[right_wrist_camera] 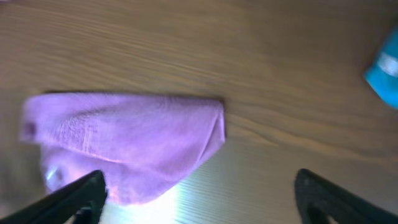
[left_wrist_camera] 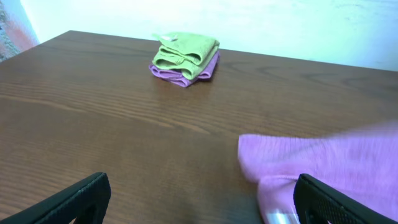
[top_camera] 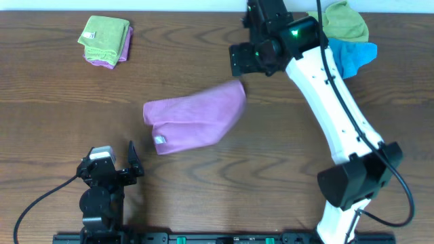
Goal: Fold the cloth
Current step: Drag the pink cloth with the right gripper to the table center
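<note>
The lilac cloth (top_camera: pixel 195 119) lies folded in a rough wedge at the middle of the table, its white tag at the near left corner. It also shows in the left wrist view (left_wrist_camera: pixel 323 165) and the right wrist view (right_wrist_camera: pixel 124 140). My right gripper (top_camera: pixel 245 59) is open and empty, raised just beyond the cloth's far right corner; in the right wrist view (right_wrist_camera: pixel 199 196) its fingers spread wide above the cloth's edge. My left gripper (top_camera: pixel 121 165) is open and empty, low at the near left, apart from the cloth; in the left wrist view (left_wrist_camera: pixel 202 199) its fingers frame table and part of the cloth.
A folded stack with a light green cloth over a purple one (top_camera: pixel 105 41) sits at the far left, and shows in the left wrist view (left_wrist_camera: pixel 185 57). A green cloth (top_camera: pixel 346 20) and a bright blue cloth (top_camera: pixel 352 57) lie at the far right.
</note>
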You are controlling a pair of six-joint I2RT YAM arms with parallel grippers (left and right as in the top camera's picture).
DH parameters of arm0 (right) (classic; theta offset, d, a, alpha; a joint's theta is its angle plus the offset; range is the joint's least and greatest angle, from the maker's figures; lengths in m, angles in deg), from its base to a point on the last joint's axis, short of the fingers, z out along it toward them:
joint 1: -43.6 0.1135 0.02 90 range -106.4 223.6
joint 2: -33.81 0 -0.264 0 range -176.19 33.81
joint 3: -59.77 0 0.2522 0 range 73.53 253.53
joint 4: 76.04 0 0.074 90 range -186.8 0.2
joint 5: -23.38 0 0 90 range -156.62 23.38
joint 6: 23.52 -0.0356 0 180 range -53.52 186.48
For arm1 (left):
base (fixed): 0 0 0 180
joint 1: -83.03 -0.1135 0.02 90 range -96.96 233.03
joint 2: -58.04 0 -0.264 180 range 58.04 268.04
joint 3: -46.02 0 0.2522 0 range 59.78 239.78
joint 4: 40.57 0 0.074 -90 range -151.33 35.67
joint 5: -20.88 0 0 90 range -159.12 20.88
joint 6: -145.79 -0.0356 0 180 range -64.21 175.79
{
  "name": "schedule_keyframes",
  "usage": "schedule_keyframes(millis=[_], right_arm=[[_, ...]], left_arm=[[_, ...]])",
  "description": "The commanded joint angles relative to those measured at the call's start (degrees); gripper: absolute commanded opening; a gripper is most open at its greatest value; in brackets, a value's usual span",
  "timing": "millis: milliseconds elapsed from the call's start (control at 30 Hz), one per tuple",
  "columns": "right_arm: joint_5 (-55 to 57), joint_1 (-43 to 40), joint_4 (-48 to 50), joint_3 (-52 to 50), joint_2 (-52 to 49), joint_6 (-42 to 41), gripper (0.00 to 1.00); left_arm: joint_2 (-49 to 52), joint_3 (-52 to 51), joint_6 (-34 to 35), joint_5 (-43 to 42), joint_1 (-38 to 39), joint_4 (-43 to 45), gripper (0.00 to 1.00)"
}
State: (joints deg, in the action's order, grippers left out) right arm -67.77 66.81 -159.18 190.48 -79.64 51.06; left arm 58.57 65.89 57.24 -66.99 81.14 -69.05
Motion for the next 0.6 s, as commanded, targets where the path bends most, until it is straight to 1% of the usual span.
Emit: schedule_keyframes(millis=[0,133,167,233,300,333,367,433,467,500,567], right_arm=[[3.5,-0.42,0.92,-2.82,-0.15,0.02,0.99],[3.45,-0.02,5.09,-7.76,-0.15,0.07,0.99],[3.17,0.24,6.4,-9.42,-0.15,0.09,0.97],[1.07,1.14,9.22,-13.46,-0.15,1.22,0.87],[-0.26,1.75,11.39,-16.61,-0.15,1.88,0.81],[-0.81,2.23,12.63,-18.29,-0.15,2.54,0.72],[-0.85,2.64,13.66,-19.5,-0.15,2.93,0.68],[-1.05,3.65,15.85,-21.7,-0.15,3.91,0.75],[-1.86,4.42,16.59,-22.53,-0.15,5.86,0.76],[-2.58,5.57,17.16,-23.26,-0.15,9.01,0.75],[-1.46,8.17,17.31,-24.02,-0.15,14.6,0.71]], left_arm=[[-0.28,-1.44,-0.39,0.83,-0.33,-0.46,0.95],[-0.28,-1.44,-0.39,0.83,-0.33,-0.46,0.95],[-0.28,-1.44,-0.39,0.83,-0.33,-0.46,0.96],[-0.28,-1.44,-0.39,0.83,-0.33,-0.46,0.95],[-0.28,-1.44,-0.39,0.83,-0.33,-0.46,0.95],[-0.28,-1.44,-0.39,0.81,-0.33,-0.46,0.95],[-0.28,-1.44,-0.39,0.83,-0.33,-0.46,0.95],[-0.28,-1.44,-0.39,0.81,-0.33,-0.46,0.95],[-0.28,-1.44,-0.39,0.81,-0.33,-0.46,0.95],[-0.28,-1.44,-0.39,0.83,-0.33,-0.46,0.95],[-0.28,-1.44,-0.39,0.83,-0.33,-0.46,0.96]])
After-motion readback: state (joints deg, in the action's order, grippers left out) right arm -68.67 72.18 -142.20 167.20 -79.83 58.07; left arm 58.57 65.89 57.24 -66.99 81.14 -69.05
